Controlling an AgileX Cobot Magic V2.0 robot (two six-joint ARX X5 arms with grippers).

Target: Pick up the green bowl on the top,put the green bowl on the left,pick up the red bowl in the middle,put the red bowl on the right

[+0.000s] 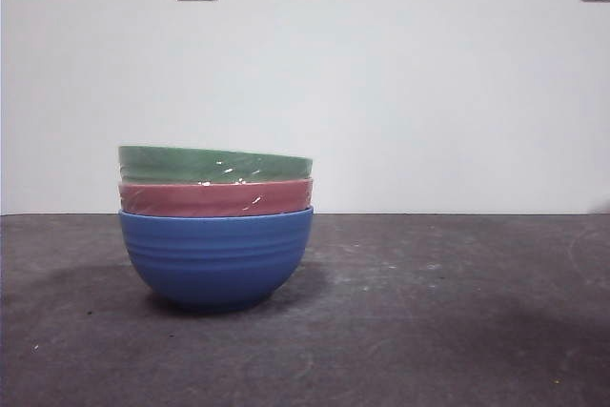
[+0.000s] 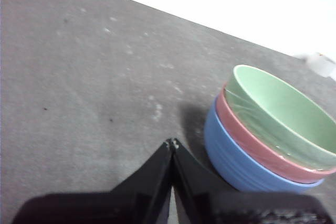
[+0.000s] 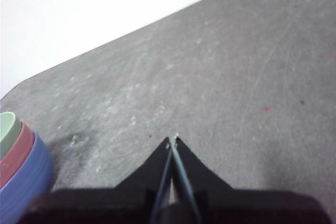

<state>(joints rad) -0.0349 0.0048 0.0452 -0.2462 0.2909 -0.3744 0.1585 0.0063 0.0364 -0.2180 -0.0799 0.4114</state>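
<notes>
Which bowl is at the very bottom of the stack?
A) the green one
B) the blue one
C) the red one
B: in the front view the blue bowl sits on the table, with the red bowl nested in it and the green bowl on top.

The left hand (image 2: 172,142) hangs above the worktop (image 2: 79,93) with its two black jaws pressed together at the tips, holding nothing. The right hand (image 3: 173,140) is likewise closed and empty, jaws meeting in a point over bare worktop. Neither arm shows in the front view.
</notes>
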